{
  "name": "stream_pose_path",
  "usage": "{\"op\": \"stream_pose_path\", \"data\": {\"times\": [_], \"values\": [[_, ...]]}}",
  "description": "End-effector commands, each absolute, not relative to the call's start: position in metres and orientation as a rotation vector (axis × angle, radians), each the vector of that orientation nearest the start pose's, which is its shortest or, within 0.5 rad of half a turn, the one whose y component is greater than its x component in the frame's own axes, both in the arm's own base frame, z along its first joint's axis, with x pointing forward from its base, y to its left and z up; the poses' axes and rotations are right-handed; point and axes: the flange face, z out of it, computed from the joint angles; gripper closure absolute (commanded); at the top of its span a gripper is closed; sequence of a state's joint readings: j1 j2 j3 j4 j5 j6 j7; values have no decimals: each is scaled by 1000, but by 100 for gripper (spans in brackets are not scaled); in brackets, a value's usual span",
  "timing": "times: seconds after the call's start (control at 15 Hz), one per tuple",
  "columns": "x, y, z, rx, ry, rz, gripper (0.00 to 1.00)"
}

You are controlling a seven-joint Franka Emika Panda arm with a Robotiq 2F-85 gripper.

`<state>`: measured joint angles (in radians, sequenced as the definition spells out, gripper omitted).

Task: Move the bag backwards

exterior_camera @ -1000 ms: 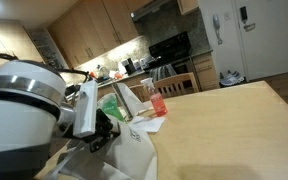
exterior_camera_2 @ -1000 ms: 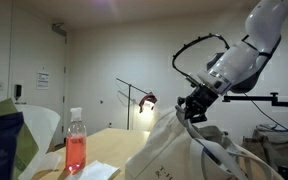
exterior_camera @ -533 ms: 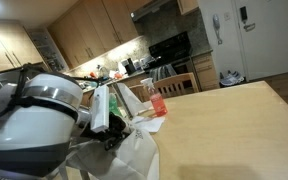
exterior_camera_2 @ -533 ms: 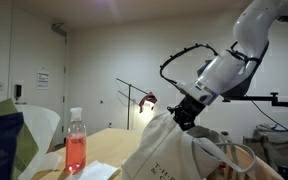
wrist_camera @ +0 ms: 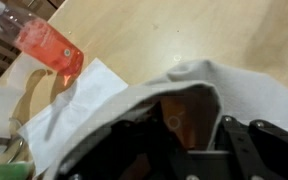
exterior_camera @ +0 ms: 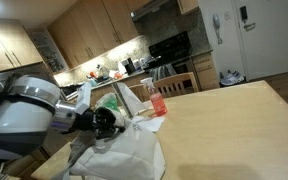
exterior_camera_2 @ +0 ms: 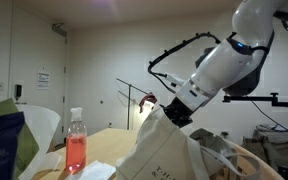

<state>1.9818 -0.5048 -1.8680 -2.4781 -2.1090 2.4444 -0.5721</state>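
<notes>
Bag point(exterior_camera_2: 164, 152) sits slumped on the table point(exterior_camera: 229, 125), near the bottle point(exterior_camera_2: 75, 150) of red liquid. Gripper point(exterior_camera_2: 170, 112) is at the bag's top edge. It is opening and letting go of the fabric.

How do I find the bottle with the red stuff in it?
Look at the big light wooden table. Next to the huge off-white fabric bag on it stands a small clear bottle. Unlike the soft, pale bag, it is see-through and much smaller, with red liquid inside and a white cap on top.
</notes>
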Motion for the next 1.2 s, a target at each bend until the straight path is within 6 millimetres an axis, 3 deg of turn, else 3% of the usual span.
{"op": "stream_pose_path", "data": {"times": [0.0,0.07,0.2,0.47,0.8,1.13], "values": [[414,139,228,621,2230,13,25],[407,151,227,551,2244,15,69],[398,166,229,458,2257,21,66],[391,180,236,367,2250,41,97],[367,222,248,221,2298,161,99],[355,259,295,194,2237,363,99]]}}
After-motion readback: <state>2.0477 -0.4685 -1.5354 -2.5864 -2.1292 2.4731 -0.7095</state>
